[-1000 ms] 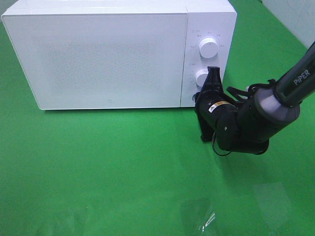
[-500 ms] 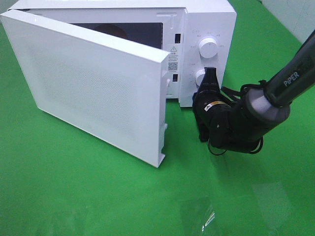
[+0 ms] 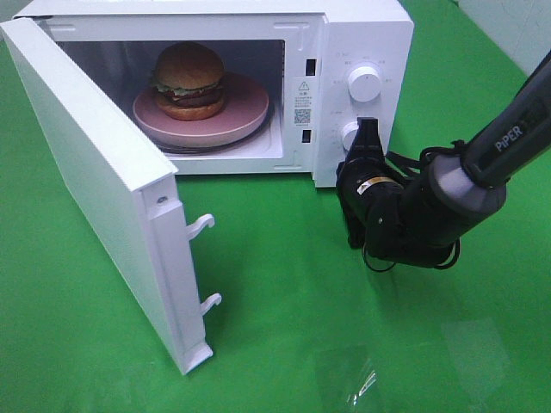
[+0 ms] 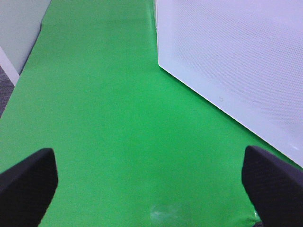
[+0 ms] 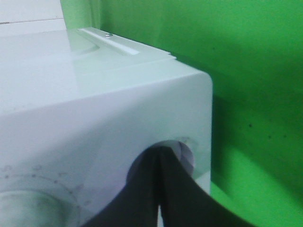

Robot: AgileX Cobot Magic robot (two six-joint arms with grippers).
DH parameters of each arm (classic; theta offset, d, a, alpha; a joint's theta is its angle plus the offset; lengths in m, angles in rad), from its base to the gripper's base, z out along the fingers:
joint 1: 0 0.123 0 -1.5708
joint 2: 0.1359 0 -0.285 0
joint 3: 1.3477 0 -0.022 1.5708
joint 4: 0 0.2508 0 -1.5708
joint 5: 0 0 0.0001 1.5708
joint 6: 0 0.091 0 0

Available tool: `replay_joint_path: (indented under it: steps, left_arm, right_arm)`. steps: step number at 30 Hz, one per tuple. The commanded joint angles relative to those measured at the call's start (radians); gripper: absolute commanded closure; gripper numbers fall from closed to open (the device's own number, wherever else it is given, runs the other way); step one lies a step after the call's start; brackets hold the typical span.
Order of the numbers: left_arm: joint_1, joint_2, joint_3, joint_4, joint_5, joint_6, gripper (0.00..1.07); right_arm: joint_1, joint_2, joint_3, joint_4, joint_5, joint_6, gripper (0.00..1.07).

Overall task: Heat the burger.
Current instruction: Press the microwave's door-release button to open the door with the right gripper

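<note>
The burger [image 3: 189, 79], with a golden-brown bun, lettuce and a dark patty, sits on a pink plate [image 3: 245, 116] inside the white microwave [image 3: 362, 34]. Its door [image 3: 86, 181] stands swung wide open to the left. My right gripper [image 3: 368, 127] is shut on nothing, its tips at the lower round button [image 3: 350, 135] of the control panel. The right wrist view shows the same gripper [image 5: 160, 156] against that button [image 5: 187, 153]. My left gripper [image 4: 151, 177] is open and empty above the green cloth, near the door's outer face [image 4: 236, 61]. It is out of the exterior high view.
An upper dial [image 3: 364, 83] sits above the button on the panel. Two white latch hooks [image 3: 200, 225] stick out of the door's free edge. Green cloth [image 3: 284, 327] covers the table. My right arm [image 3: 448, 202] reaches in from the right.
The microwave door has swung from shut to wide open, uncovering the burger on its plate. My right gripper has stayed at the lower button, shifting only slightly.
</note>
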Motion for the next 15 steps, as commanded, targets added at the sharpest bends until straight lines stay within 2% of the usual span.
replay_joint_path:
  steps: [1, 15]
  left_arm:
    - [0.004, -0.006, 0.003, -0.003, -0.013, 0.0, 0.09]
    - [0.004, -0.006, 0.003, -0.003, -0.013, 0.0, 0.09]
  right_arm:
    - [-0.041, -0.026, -0.074, -0.066, -0.17, -0.01, 1.07]
    - [-0.014, -0.128, 0.083, -0.111, 0.034, 0.001, 1.07]
